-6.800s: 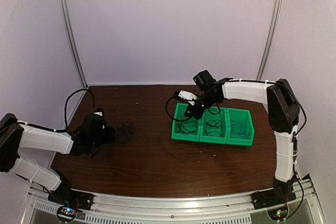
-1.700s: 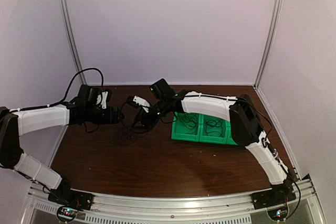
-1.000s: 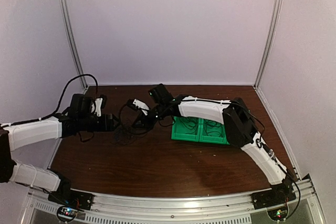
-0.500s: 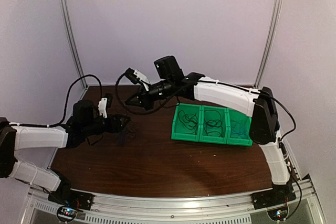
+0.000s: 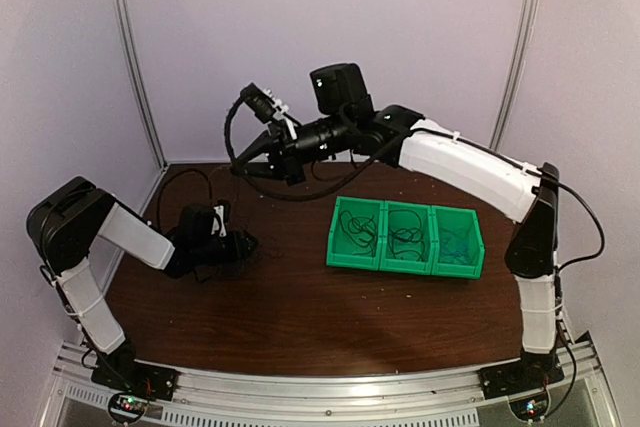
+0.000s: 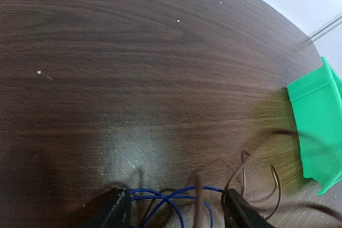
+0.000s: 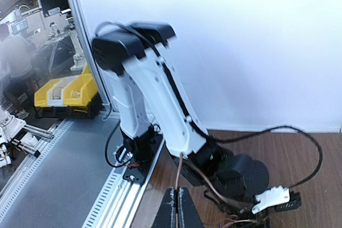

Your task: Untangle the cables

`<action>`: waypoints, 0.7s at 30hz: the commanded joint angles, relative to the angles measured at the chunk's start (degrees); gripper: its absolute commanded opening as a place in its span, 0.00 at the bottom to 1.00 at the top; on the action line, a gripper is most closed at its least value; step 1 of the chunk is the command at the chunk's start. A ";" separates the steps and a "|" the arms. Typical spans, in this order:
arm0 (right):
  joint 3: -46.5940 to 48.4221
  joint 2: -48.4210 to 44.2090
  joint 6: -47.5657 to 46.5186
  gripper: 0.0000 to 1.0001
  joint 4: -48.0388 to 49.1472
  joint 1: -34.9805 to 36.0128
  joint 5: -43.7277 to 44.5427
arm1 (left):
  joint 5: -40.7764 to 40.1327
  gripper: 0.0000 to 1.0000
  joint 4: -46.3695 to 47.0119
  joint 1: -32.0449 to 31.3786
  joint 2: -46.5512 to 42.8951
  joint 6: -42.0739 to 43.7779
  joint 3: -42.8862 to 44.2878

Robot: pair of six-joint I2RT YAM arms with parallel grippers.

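Cables [image 5: 405, 238] lie coiled inside each of three green bins [image 5: 404, 264].

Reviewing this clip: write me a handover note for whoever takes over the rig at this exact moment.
Hands: the left hand is open, low over the table, with its fingers either side of the tangle. The right hand is shut on a thin strand and raised high.
Things: the thin strand runs down from the right hand to the tangle, which includes a blue cable.
Done: coiled cables lie in all three compartments of the green bin.
Left: pull the held strand free, then separate the blue cable and the rest.
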 commanded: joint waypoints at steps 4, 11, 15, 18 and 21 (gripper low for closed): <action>6.47 -9.17 -1.43 0.00 -1.58 -5.78 -7.22 | -4.43 0.59 0.16 -0.07 1.41 -2.37 -0.22; 7.30 -14.83 -0.79 0.00 -0.85 -16.19 -7.37 | -8.31 0.59 -3.95 -0.07 1.79 -1.80 -0.65; 7.24 -17.40 3.41 0.00 2.55 -23.42 -9.37 | -9.15 0.59 -5.65 -0.07 1.55 -1.78 -1.75; 7.21 -18.74 7.43 0.00 6.28 -27.50 -11.07 | -9.42 0.59 -6.42 -0.07 1.11 -1.82 -2.56; 7.08 -19.33 7.99 0.00 7.00 -29.49 -10.68 | -9.48 0.59 -6.77 -0.07 0.21 -1.95 -3.15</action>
